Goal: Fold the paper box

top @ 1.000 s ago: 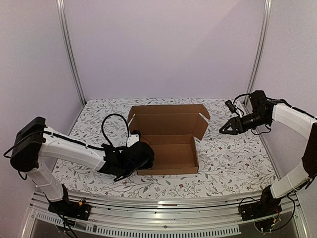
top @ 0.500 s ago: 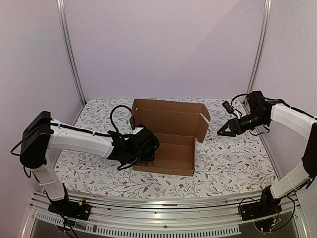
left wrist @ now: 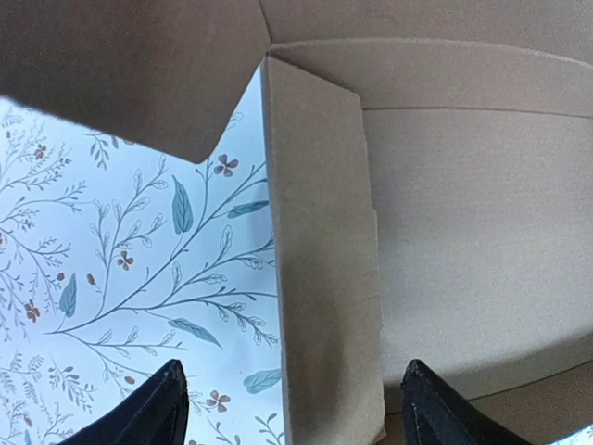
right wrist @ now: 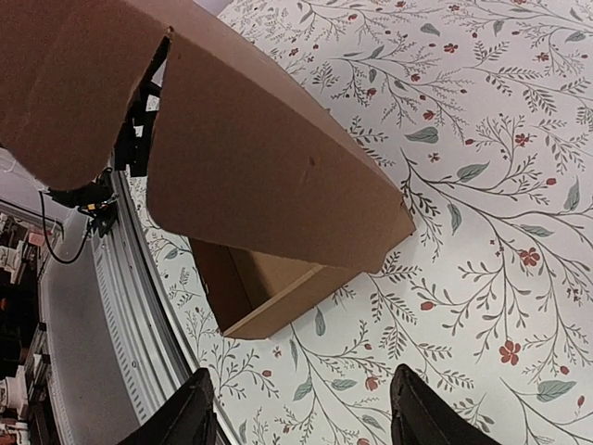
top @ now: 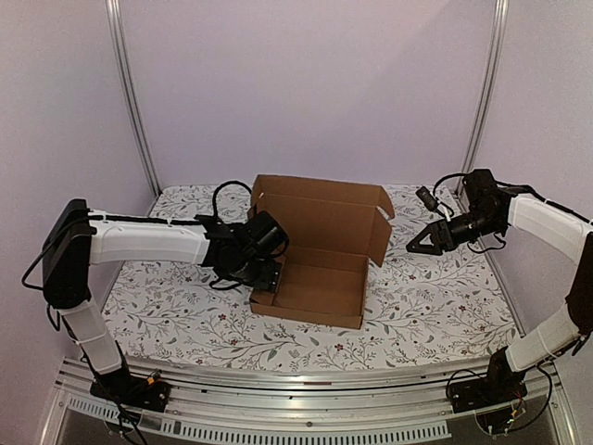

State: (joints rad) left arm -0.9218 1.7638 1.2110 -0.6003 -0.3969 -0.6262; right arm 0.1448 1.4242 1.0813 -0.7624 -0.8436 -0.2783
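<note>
Paper box point(top: 320, 278) of plain, matte brown corrugated card sits mid-table on the floral cloth point(top: 435, 306). Its shallow tray is formed and its lid stands at the back with side tabs. Left gripper point(top: 263, 275) is spread wide, straddling the thin left wall. Right gripper point(top: 414, 245) is parted too and holds nothing, hovering beside the lid's right tab.

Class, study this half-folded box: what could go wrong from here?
The left gripper straddles the left wall of the box, jaws open: pushing could slide the box or buckle that wall. The lid stands up, unheld, the right gripper apart from it: it may flop back.
</note>
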